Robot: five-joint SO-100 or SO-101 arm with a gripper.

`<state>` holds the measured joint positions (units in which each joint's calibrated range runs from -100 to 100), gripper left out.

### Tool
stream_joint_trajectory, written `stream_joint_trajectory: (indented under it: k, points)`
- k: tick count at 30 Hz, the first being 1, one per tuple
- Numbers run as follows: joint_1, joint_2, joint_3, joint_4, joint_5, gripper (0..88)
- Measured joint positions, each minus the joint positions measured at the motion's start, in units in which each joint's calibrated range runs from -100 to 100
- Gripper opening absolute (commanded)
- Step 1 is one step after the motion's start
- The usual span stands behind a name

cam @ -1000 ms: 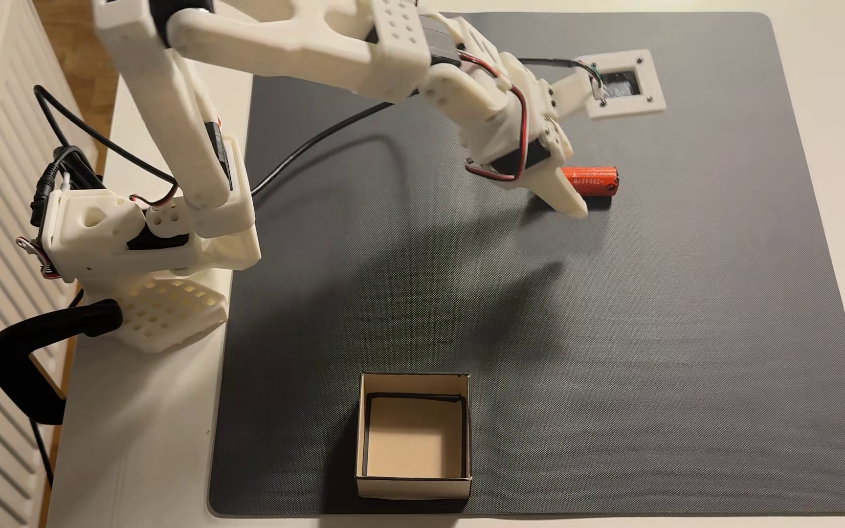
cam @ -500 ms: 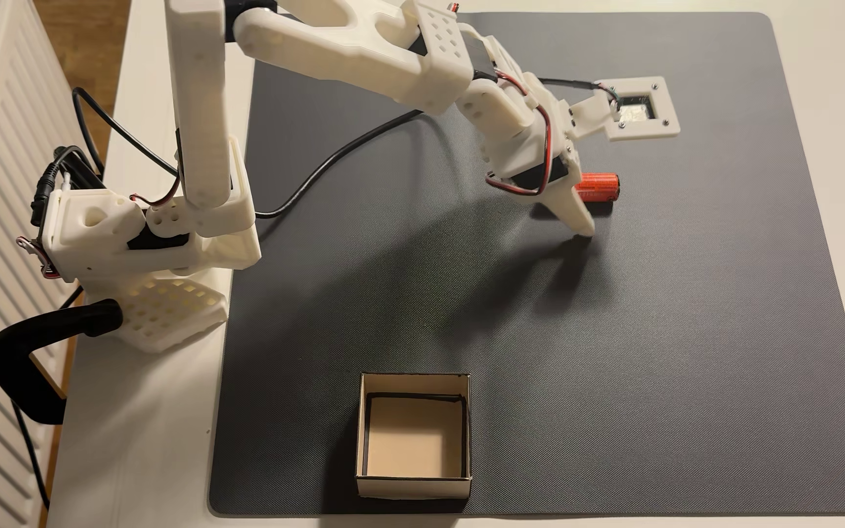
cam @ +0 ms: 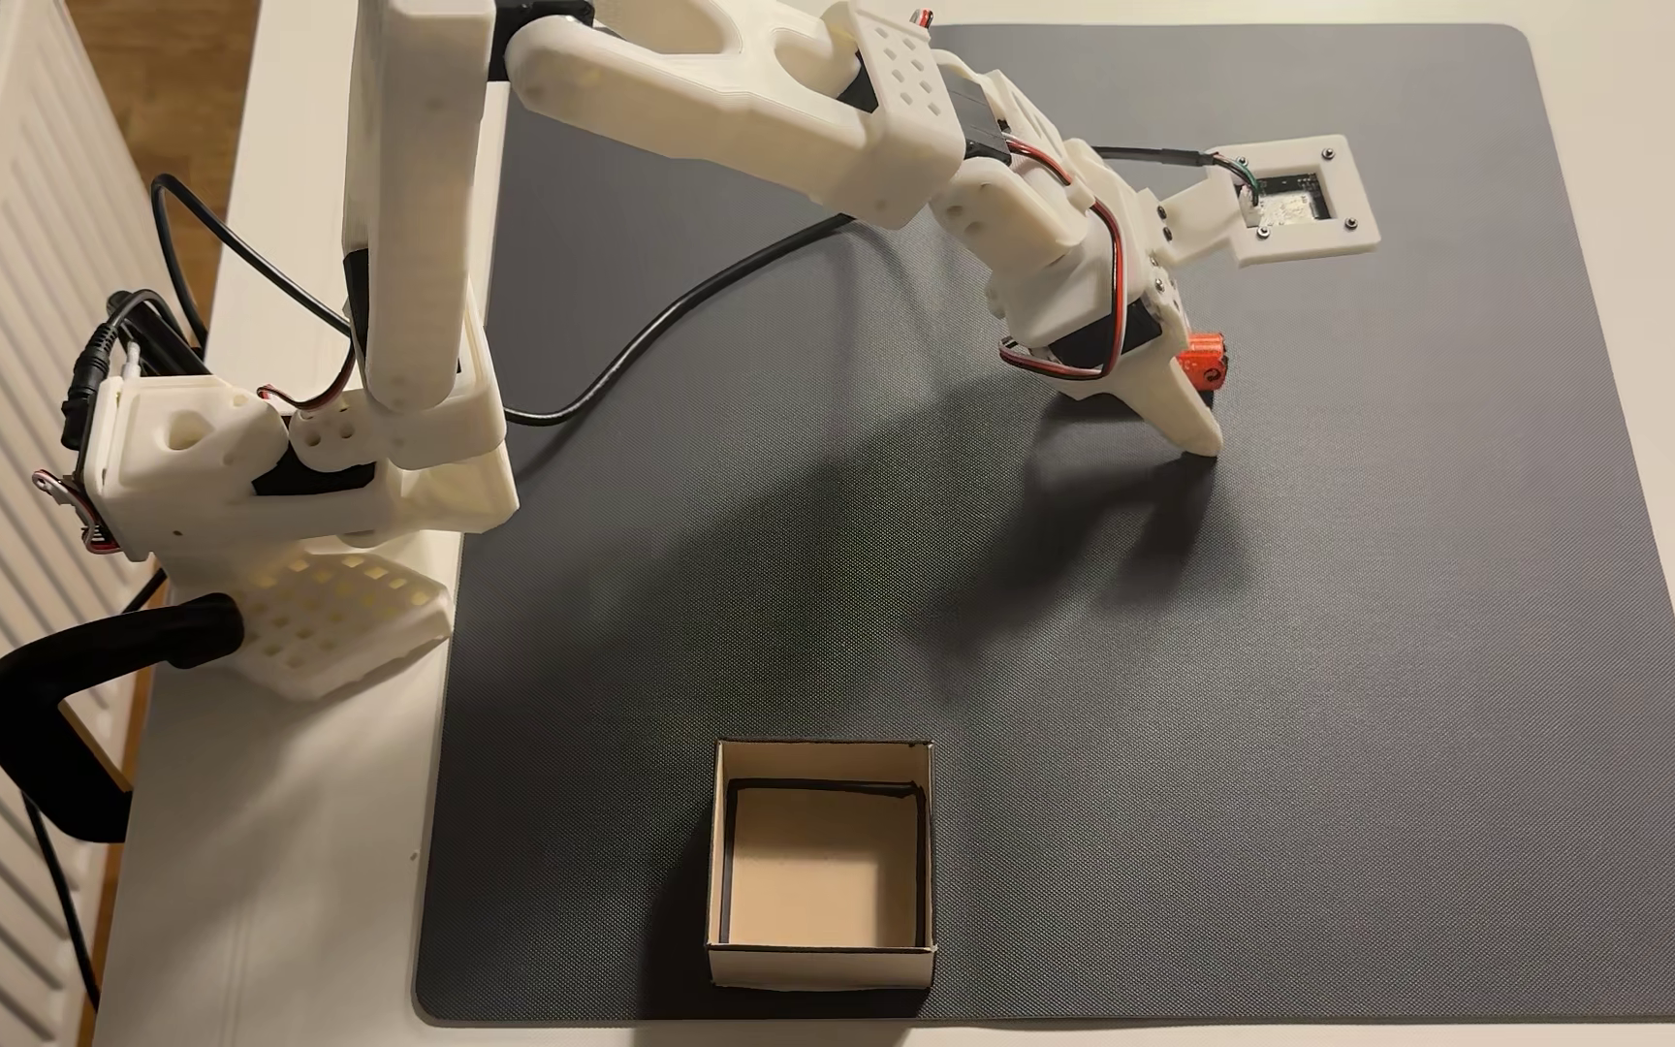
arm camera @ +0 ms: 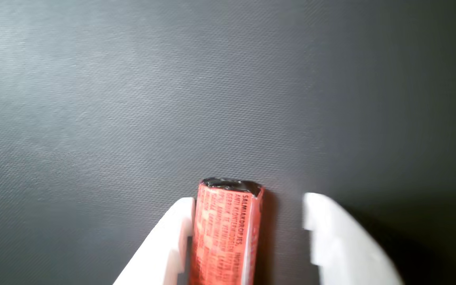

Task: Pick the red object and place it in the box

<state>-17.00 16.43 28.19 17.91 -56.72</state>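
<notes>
Red object [arm camera: 226, 233] flat on dark mat [arm camera: 93, 99], long axis along gripper [arm camera: 247, 202] reach, black end outward. Jaws apart, straddling it; left finger touching. Fixed view: arm hides most of cylinder [cam: 1204, 364]. Box [cam: 821, 964] well apart.

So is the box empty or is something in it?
Empty. In the fixed view the box shows only its bare beige floor; the red object lies on the mat.
</notes>
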Motion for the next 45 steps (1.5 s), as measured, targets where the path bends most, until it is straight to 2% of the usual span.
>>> stream_joint_trajectory:
  k: [6,17,25,33,39,45]
  points:
    - [-0.7,0.5,-0.5,0.0,0.0,2.8]
    - [-1.2,-0.4,-0.7,2.7,-0.1,2.3]
    - [-1.9,-12.5,0.3,14.0,2.9,2.9]
    - [1.5,-31.7,0.4,28.3,7.0,3.1]
    - [11.4,-49.9,2.7,41.6,13.1,3.1]
    - [22.6,-68.6,17.1,40.3,15.4,3.2]
